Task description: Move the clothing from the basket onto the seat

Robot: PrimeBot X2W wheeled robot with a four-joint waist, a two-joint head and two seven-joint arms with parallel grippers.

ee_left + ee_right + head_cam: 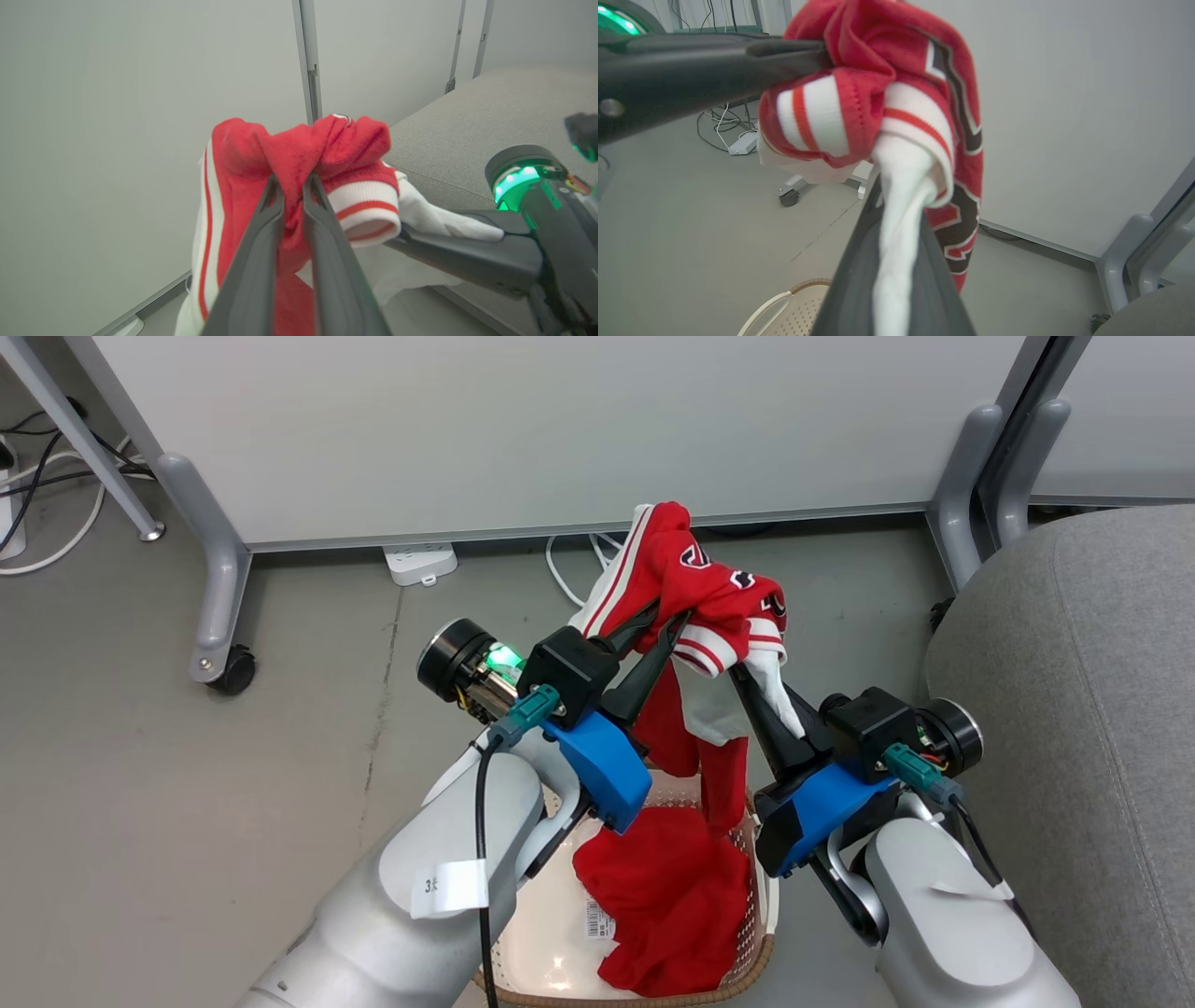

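The clothing (707, 586), red with white panels and red-white striped cuffs, hangs bunched between both grippers above the basket (541, 943). My left gripper (670, 614) is shut on a red fold (299, 154); in the left wrist view its tips (292, 184) pinch the cloth. My right gripper (742, 674) is shut on the white part, which runs down between its fingers (896, 219). Red cloth trails down to a red heap (672, 896) in the basket; I cannot tell whether that heap is a separate piece. The grey seat (1074, 709) lies to the right.
A pale partition wall on grey legs (215, 569) with a castor (233, 672) stands behind the basket. A white power strip (420, 563) and cables lie on the grey floor beneath it. A second partition leg (962, 504) stands beside the seat.
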